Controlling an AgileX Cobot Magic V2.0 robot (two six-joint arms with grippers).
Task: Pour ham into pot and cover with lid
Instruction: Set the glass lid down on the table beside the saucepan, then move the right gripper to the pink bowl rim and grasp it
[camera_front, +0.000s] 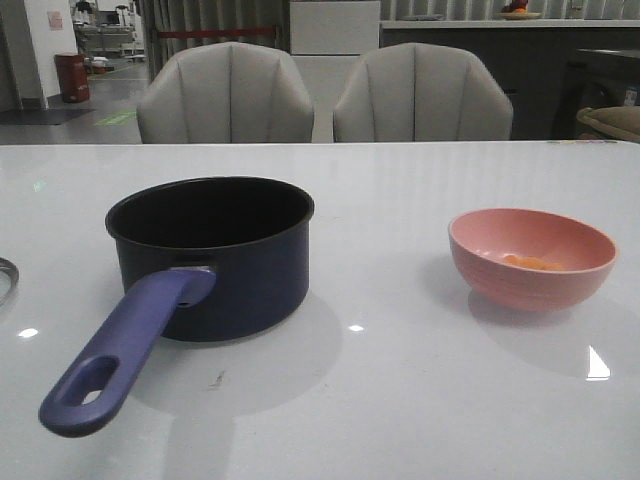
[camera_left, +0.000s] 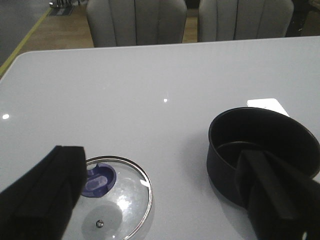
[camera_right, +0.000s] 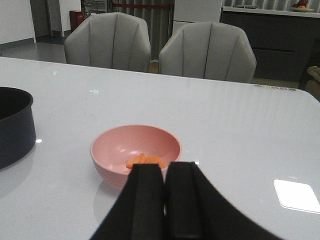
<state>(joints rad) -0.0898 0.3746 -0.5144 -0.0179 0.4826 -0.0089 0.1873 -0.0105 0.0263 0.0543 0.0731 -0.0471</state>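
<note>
The dark navy pot (camera_front: 215, 255) stands on the table left of centre, empty, with its purple-blue handle (camera_front: 120, 350) pointing toward the front left. The ham (camera_front: 530, 263), a few orange slices, lies in a pink bowl (camera_front: 532, 258) on the right. The glass lid (camera_left: 125, 195) with its blue knob (camera_left: 98, 179) lies flat left of the pot (camera_left: 260, 145); only its rim (camera_front: 5, 275) shows at the front view's left edge. My left gripper (camera_left: 160, 160) is open above the table between lid and pot. My right gripper (camera_right: 164, 172) is shut and empty, just short of the bowl (camera_right: 135, 147) with the ham (camera_right: 146, 161).
The white glossy table (camera_front: 400, 200) carries only these things. Two grey chairs (camera_front: 225, 95) (camera_front: 422, 95) stand behind its far edge. The pot's side shows at the left of the right wrist view (camera_right: 15, 125). Neither arm shows in the front view.
</note>
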